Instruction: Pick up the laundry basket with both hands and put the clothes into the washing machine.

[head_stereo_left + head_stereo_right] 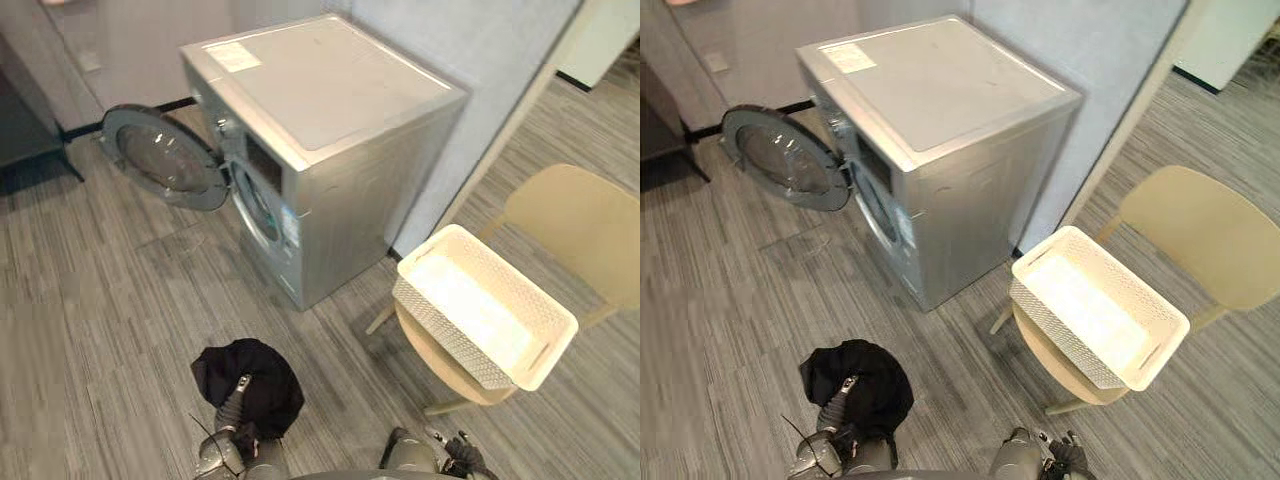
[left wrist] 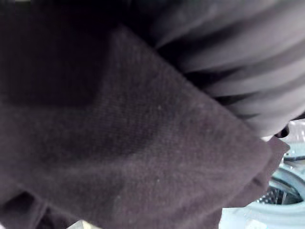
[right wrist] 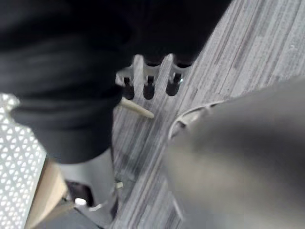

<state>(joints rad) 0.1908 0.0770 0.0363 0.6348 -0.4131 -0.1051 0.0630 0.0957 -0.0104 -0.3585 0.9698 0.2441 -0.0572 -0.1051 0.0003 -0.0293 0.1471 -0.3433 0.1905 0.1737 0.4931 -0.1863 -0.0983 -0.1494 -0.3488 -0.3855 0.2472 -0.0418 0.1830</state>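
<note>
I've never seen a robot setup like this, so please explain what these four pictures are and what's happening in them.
They come from a two-legged robot with two arms and hands. The two wide pictures are its head cameras, looking down: a washing machine with its door swung open, and a white laundry basket, seemingly empty, on a beige chair. The two close-ups are wrist cameras. The left hand carries a bunched black garment, seen up close by its own wrist camera. The right hand is open, holding nothing.
</note>
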